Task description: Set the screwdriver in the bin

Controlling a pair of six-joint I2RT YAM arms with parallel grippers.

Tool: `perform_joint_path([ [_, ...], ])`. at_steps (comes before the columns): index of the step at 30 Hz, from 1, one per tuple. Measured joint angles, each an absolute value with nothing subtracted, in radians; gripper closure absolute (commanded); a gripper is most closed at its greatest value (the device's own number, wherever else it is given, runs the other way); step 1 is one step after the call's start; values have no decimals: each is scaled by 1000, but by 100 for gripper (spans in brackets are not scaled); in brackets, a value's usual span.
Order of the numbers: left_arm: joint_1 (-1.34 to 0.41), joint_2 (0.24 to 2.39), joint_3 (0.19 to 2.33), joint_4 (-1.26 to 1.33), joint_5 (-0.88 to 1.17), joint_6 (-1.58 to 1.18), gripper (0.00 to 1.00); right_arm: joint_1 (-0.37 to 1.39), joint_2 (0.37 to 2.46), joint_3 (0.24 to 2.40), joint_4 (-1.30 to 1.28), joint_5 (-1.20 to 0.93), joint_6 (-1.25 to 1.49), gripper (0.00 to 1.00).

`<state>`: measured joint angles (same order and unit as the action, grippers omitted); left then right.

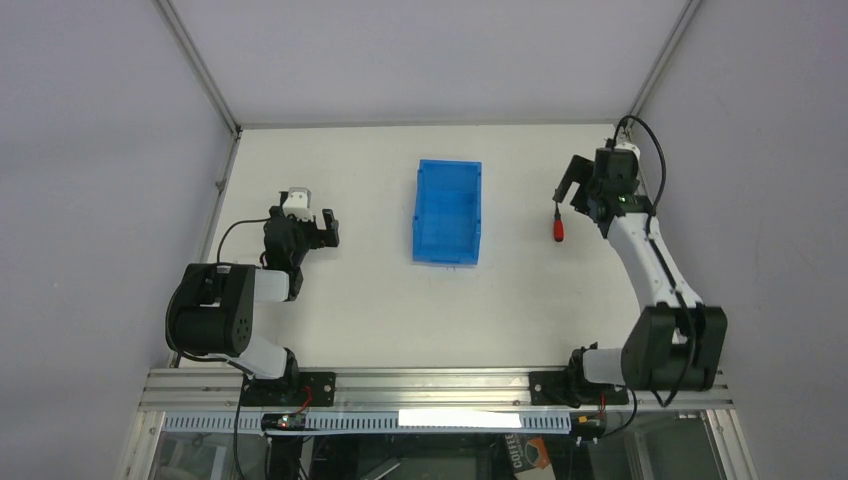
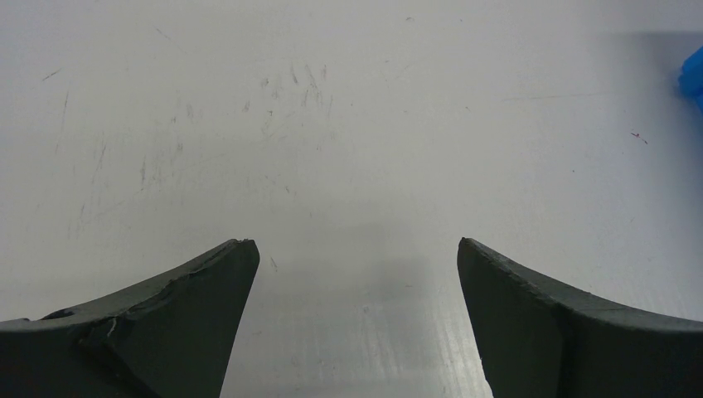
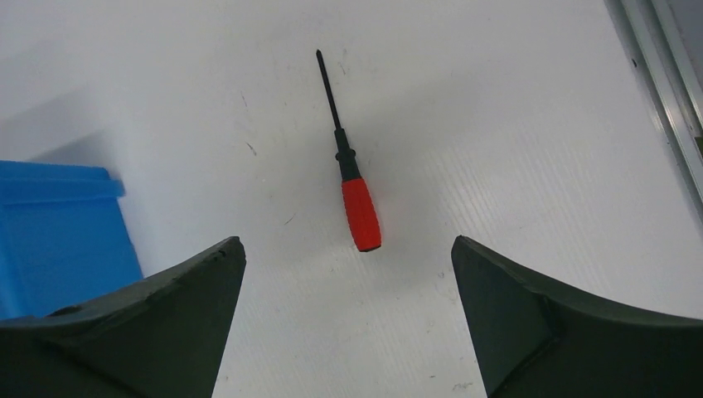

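The screwdriver (image 1: 559, 229) has a red handle and a thin black shaft and lies flat on the white table, right of the blue bin (image 1: 447, 212). My right gripper (image 1: 577, 192) hovers just above and beside it, open and empty. In the right wrist view the screwdriver (image 3: 361, 213) lies ahead of and between the open fingers, its handle end towards my gripper (image 3: 346, 240), its tip pointing away. A corner of the bin (image 3: 54, 236) shows at the left. My left gripper (image 1: 327, 229) is open and empty left of the bin, over bare table (image 2: 356, 242).
A metal frame rail (image 3: 663, 75) runs along the table's right edge, well away from the screwdriver. Grey walls enclose the table on three sides. A blue bin corner (image 2: 695, 76) shows at the far right of the left wrist view.
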<state>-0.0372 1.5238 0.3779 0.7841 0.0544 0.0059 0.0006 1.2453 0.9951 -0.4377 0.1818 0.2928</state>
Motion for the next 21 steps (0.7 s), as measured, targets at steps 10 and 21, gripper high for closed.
perform_joint_path([
  [10,-37,1524,377,784,54,6,1,1,1760,1313,-665,149,190,17],
  [21,-37,1524,377,785,54,6,1,-2,1938,1347,-700,113,142,72],
])
